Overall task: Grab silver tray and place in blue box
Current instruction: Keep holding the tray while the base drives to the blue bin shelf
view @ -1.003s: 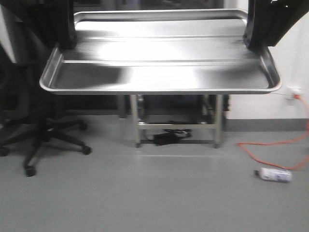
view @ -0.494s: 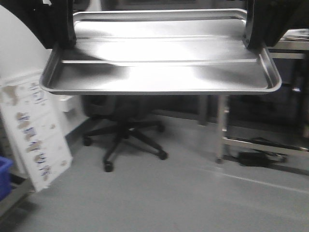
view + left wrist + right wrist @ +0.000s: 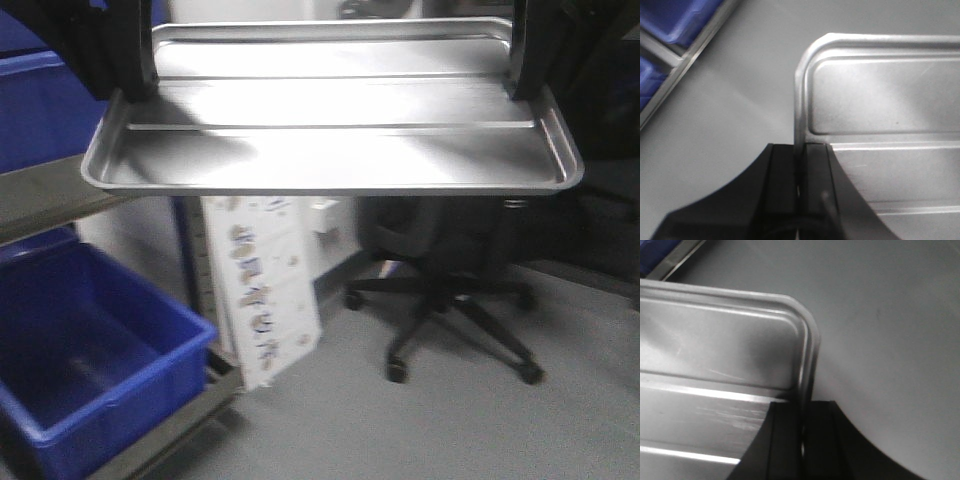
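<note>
Between the two end effectors, one silver tray [image 3: 330, 130] is hanging level in the air. Its floor is facing up and its two long ridge lines are running from one end effector toward the other.

The left end effector [image 3: 801, 150] is pinching the tray's left short rim. In the left wrist view its two black fingers [image 3: 781, 172] are sitting almost together with only the thin metal edge between them, one outside the rim and one inside. The right end effector [image 3: 804, 410] is gripping the opposite short rim the same way, its jaws narrowed to the thickness of the metal. Each grip is sitting a little back from a rounded corner of the tray.

Below and to the left of the left end effector, a blue box [image 3: 130, 400] is sitting open on the lower level of a grey shelf [image 3: 45, 195], well apart from the tray. A second blue crate [image 3: 40, 110] is resting on the upper level, to the left of the left end effector at about its height, making two blue crates in the front view.

One printed board [image 3: 262, 290] is leaning underneath the tray, just right of the blue box. One black office chair [image 3: 450, 290] is standing on the floor [image 3: 400, 430] below the right end effector.
</note>
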Controlling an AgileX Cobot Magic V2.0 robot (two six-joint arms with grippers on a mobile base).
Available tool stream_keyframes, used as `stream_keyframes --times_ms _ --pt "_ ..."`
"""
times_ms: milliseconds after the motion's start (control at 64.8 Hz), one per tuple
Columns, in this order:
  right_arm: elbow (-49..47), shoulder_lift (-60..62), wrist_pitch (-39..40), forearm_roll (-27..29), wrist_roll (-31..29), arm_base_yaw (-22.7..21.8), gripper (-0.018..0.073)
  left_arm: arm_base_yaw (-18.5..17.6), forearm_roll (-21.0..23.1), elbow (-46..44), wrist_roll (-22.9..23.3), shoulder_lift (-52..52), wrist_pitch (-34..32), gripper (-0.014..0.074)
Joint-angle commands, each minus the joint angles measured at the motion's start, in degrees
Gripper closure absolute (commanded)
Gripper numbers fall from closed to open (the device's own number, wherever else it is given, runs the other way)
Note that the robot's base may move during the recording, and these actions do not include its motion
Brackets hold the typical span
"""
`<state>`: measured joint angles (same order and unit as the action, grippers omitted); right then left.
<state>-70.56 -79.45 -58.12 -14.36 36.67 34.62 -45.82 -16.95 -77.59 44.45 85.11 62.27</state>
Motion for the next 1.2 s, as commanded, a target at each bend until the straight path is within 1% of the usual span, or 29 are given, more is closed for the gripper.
stream_keyframes --times_ms 0,1189 --pt "-2.0 1.8 1.1 -3.3 -1.1 -0.3 0.0502 -0.4 -3.1 -1.7 -0.6 -1.9 0.0 0.0701" --pt "-2.0 1.8 1.1 -3.3 -1.1 -0.3 0.0502 -0.4 -3.1 -1.7 -0.6 -1.9 0.0 0.0701"
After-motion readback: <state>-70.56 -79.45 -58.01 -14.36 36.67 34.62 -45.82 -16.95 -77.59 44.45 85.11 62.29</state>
